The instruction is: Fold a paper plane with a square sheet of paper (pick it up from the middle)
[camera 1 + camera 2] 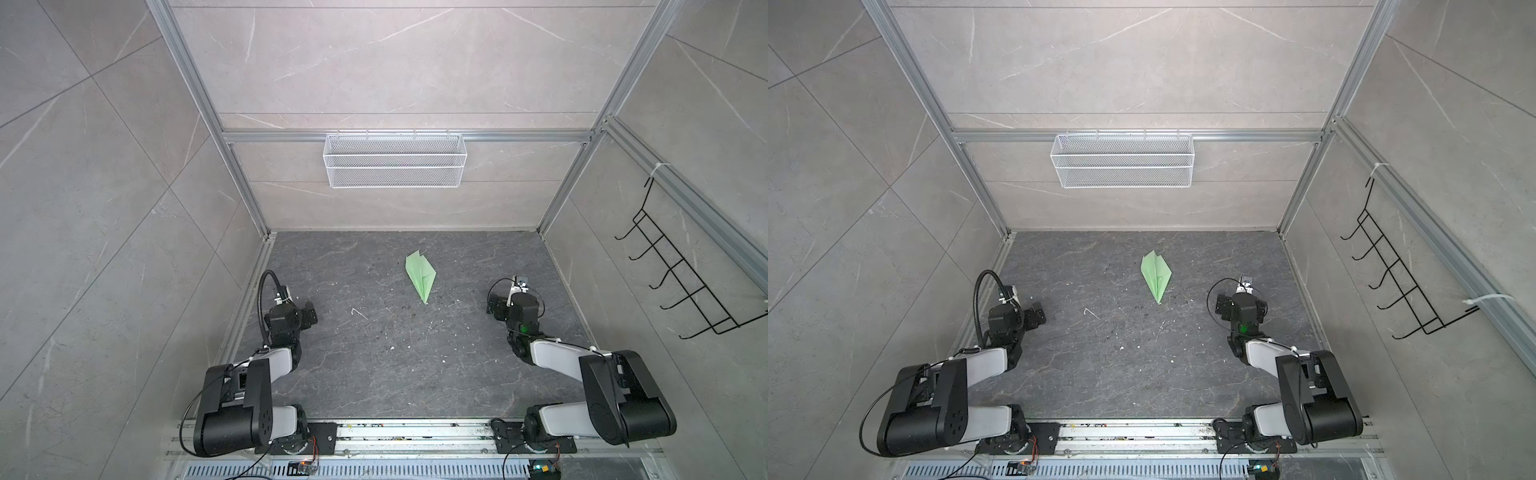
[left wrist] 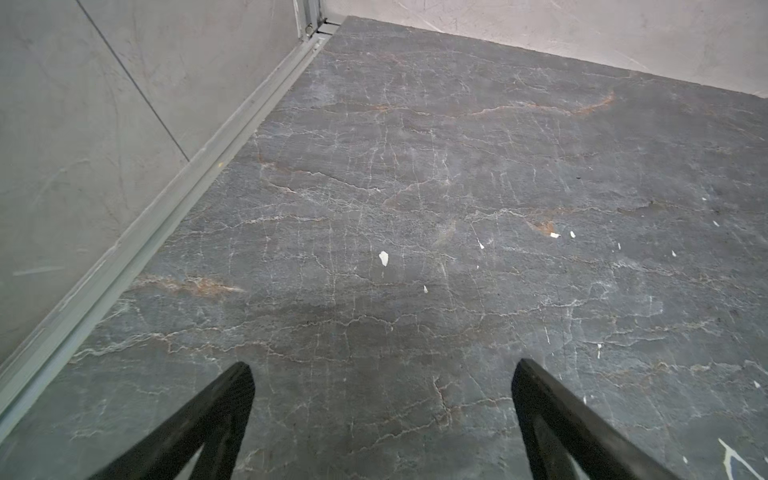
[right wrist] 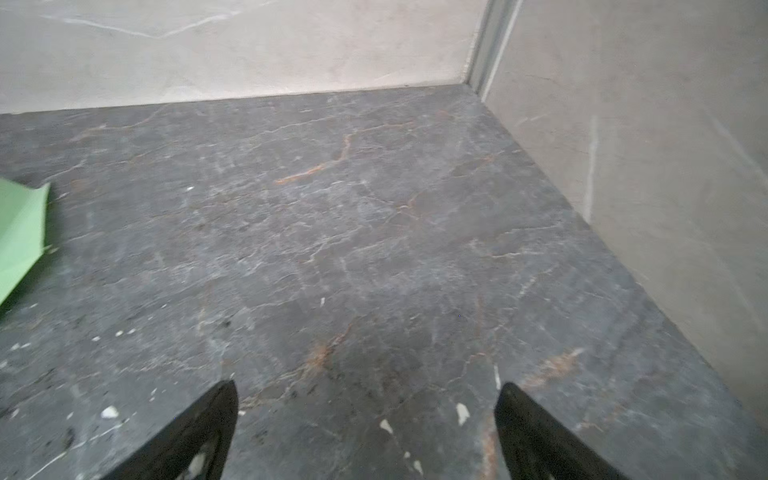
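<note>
The paper plane (image 1: 420, 274) (image 1: 1156, 274), a slim pale green dart, lies flat on the dark stone table (image 1: 374, 374) at the middle back, with its sharp nose pointing toward the near edge. The square sheet of paper shows only in this folded form. A corner of the paper plane (image 3: 20, 232) shows at the edge of the right wrist view. My left gripper (image 1: 309, 316) (image 2: 382, 365) hangs open and empty over bare table at the left, well away from the plane. On the right, my right gripper (image 1: 496, 305) (image 3: 368, 386) is also open and holds nothing.
A white wire basket (image 1: 395, 160) hangs on the back wall. A black wire rack (image 1: 685, 282) is fixed to the right wall. Small white specks (image 2: 383, 257) dot the table. Aluminium rails (image 2: 166, 216) run along the table's side edges.
</note>
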